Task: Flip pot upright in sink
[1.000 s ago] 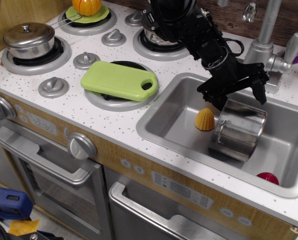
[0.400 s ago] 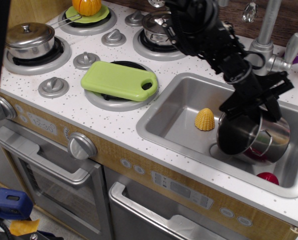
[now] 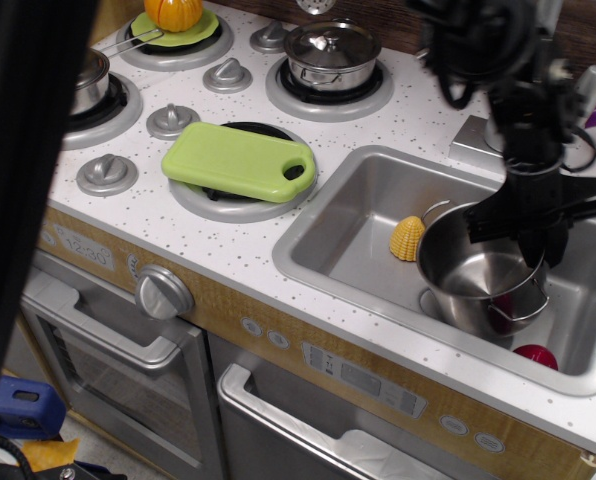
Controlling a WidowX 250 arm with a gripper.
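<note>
While the tool [image 3: 534, 243] gripped the far rim of the pot [image 3: 481, 272], which sat mouth-up in the sink [image 3: 350, 215] beside a yellow corn [image 3: 408, 238], letting go gently seemed wisest.

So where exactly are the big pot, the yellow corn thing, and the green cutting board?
pot [image 3: 470, 290], main camera view, on its shiny inner wall.
yellow corn [image 3: 406, 239], main camera view, middle of its ribbed side.
green cutting board [image 3: 233, 160], main camera view, centre of its flat top.

pot [image 3: 478, 275] mouth-up in sink [image 3: 343, 240], gripper [image 3: 538, 245] on its rim
</note>
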